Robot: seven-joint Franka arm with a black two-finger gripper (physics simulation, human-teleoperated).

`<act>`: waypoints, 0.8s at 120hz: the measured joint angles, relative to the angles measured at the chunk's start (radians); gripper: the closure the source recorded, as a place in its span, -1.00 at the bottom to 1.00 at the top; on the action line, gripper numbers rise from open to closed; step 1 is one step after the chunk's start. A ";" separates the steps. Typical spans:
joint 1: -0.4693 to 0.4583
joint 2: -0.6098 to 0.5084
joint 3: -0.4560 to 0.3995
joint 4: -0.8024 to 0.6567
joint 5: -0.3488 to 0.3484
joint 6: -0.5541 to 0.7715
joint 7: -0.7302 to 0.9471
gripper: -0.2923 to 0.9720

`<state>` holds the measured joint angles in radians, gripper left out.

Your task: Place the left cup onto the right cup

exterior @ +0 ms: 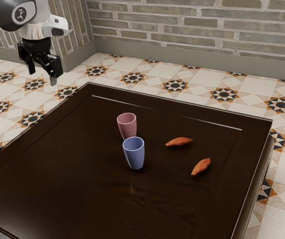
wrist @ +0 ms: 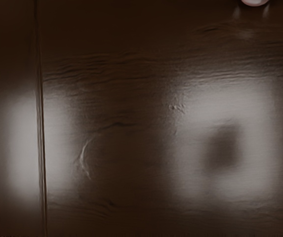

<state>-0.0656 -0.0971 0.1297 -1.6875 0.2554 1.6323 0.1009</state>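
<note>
Two fingers (exterior: 53, 72) spread, empty, well apart from pink cup (exterior: 127, 124)

A sweet potato (exterior: 179, 142) and a second sweet potato (exterior: 201, 166) lie near each other on the dark, glossy tabletop (exterior: 72, 199), well apart from my end effector (exterior: 44, 73) and below its level. Patterned floor tiles (exterior: 202, 79) and a brick wall (exterior: 207, 25) stand beyond them.

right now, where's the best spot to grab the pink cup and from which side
Its upper wall near the rim, coming straight down from above: the pink cup stands upright, mouth open, and the blue cup stands close in front, crowding a side approach.
</note>
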 joint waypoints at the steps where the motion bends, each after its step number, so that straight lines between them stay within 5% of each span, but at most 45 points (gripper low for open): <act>1: 0.000 0.000 0.000 0.000 0.000 0.000 0.000 -0.54; 26: 0.011 0.099 -0.024 -0.007 -0.006 0.045 -0.009 -0.54; 49: -0.006 0.245 -0.036 0.024 -0.133 0.160 -0.017 -0.54; 96: -0.026 0.661 -0.032 0.321 -0.171 0.333 -0.011 -0.54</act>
<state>-0.0921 0.5634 0.0977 -1.3661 0.0844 1.9649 0.0903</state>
